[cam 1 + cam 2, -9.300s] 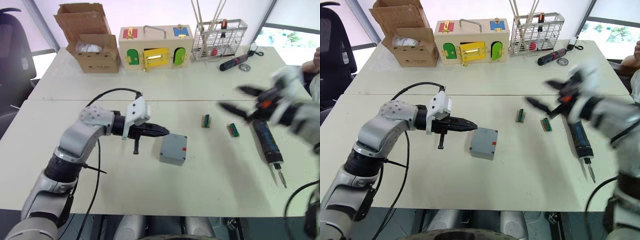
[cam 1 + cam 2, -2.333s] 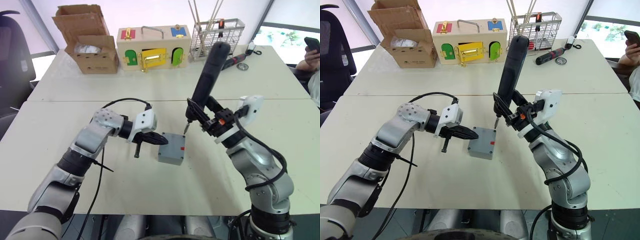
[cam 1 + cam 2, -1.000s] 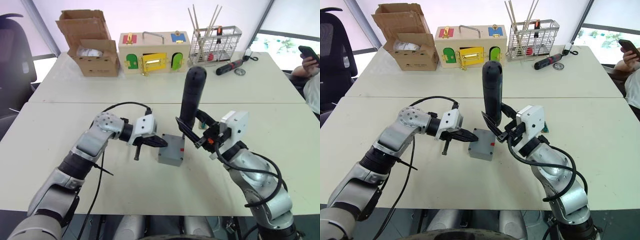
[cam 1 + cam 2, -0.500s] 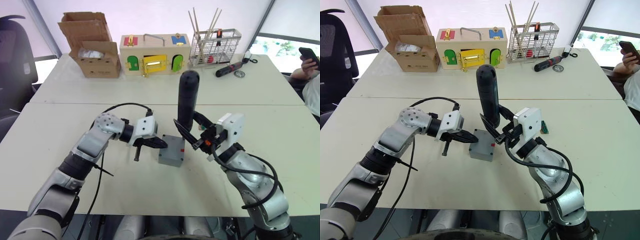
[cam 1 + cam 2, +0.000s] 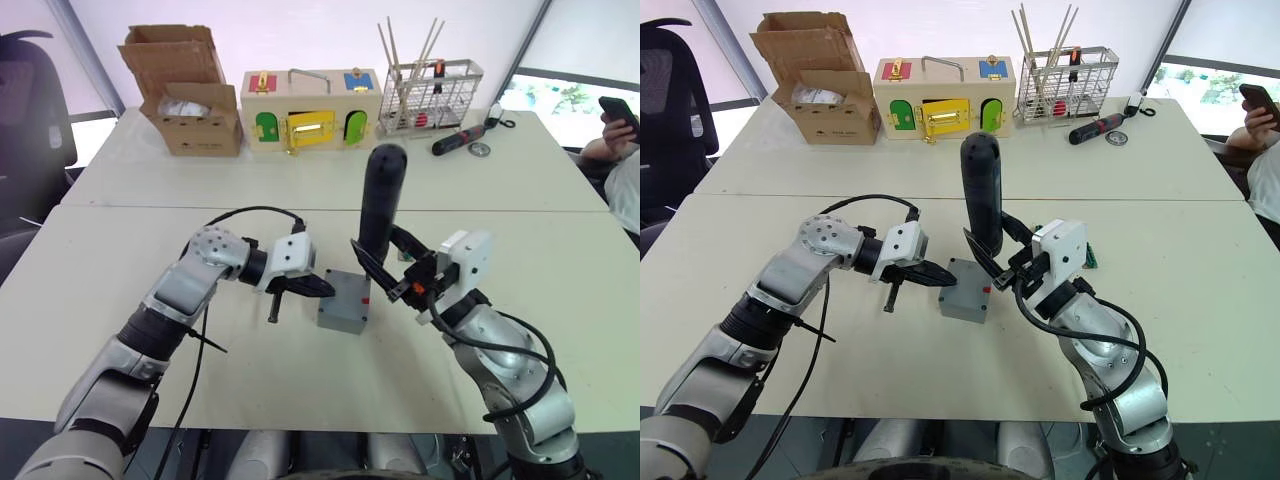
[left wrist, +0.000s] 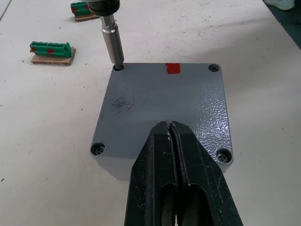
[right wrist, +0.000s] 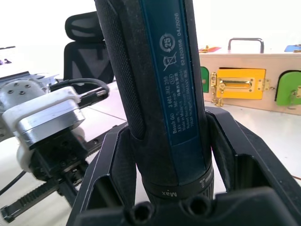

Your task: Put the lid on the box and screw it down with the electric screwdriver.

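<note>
I'm keeping the thick black electric screwdriver [image 5: 378, 200] plumb in the right gripper's [image 5: 385, 275] grasping fingers, bit seated in 1 corner hole of the flat grey plastic lid [image 6: 164, 106] (3 screws already sit in theirs); left gripper's [image 6: 170, 136] fingers clenched, pinning it.

both tools [image 5: 322, 288] crowd the lid [image 5: 345, 292]; table [image 5: 250, 370] open.

Two pale tables [image 5: 110, 330] butted edge to edge, seam running across between them.

Near table: grey box [image 5: 343, 303] with its lid [image 6: 164, 108] on, sitting about centre. Two small green terminal blocks on brown bases lie close beside it, one [image 6: 51, 51] nearer than the other [image 6: 83, 11].

Far table: open cardboard box [image 5: 190, 100] at the left, wooden box with coloured doors [image 5: 310, 98] beside it, wire rack [image 5: 430, 90] holding thin sticks next along, then a black-and-red hand screwdriver [image 5: 460, 139] with a small round metal item [image 5: 480, 149] just beside its handle.
</note>
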{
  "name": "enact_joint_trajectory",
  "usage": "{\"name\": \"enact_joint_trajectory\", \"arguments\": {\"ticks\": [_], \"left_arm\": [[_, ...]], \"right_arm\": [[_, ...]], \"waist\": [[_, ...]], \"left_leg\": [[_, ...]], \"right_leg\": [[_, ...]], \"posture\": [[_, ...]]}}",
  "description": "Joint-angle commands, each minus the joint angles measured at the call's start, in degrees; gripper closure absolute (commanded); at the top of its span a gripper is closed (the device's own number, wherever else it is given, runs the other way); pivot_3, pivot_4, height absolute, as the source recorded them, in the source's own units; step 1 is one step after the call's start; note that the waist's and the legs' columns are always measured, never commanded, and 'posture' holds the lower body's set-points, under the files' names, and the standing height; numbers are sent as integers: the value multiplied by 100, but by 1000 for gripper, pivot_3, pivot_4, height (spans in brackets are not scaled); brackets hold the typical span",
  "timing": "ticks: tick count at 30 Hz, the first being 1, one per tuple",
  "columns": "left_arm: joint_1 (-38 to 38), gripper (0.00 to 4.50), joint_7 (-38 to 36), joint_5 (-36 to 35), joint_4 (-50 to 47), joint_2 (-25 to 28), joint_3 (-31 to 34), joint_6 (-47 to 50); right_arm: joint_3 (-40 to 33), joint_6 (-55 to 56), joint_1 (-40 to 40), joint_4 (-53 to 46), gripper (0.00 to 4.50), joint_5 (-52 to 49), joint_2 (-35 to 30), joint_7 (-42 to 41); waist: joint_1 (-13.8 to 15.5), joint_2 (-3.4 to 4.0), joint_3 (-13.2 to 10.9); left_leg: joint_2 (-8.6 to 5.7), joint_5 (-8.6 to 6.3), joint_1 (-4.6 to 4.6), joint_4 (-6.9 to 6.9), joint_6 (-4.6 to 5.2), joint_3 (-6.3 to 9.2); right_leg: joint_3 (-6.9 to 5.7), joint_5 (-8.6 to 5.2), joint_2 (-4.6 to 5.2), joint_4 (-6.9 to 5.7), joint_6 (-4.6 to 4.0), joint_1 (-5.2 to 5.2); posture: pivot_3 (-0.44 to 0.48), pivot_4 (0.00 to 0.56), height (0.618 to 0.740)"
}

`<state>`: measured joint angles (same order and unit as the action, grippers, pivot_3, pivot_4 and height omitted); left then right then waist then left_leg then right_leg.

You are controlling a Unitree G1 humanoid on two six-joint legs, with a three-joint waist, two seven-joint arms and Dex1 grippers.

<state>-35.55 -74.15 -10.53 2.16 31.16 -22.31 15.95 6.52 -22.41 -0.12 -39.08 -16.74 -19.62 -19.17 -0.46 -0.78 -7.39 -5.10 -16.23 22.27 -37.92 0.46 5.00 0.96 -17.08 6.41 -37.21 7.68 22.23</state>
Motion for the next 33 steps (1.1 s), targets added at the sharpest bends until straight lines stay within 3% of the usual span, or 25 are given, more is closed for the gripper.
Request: {"name": "enact_joint_trajectory", "arguments": {"ticks": [1, 18, 26, 33], "left_arm": [[58, 4500, -42, 142, -17, 43, -127, 70], [92, 4500, -53, 145, 6, 22, -132, 75], [68, 4500, -13, 174, 224, -153, -150, -28], [-244, 4500, 211, -507, 241, -412, 588, 562]], "right_arm": [[53, -387, 339, 704, 2512, 56, -30, 8], [-163, -471, 78, 435, 2512, -171, 18, 41], [-985, -1626, -1049, -478, 2512, -1448, -337, 4], [-2200, -2486, -2351, -394, 2512, -3265, -865, 110]], "waist": [[3, -1, 1], [96, -3, 22], [125, 25, -2], [106, 53, -55]], "left_leg": [[0, 0, 0, 0, 0, 0], [-1, -2, -5, 1, 2, 3], [-6, -2, 10, 1, 4, 3], [-4, -3, 58, 1, 5, -2]], "right_leg": [[0, 0, 0, 0, 0, 0], [2, 0, 1, 15, 0, -10], [5, 0, 8, 19, -1, 2], [6, 0, 10, 11, 0, 32]], "posture": [[0, 150, 740], [0, 150, 740], [0, 150, 740], [0, 150, 740]]}}
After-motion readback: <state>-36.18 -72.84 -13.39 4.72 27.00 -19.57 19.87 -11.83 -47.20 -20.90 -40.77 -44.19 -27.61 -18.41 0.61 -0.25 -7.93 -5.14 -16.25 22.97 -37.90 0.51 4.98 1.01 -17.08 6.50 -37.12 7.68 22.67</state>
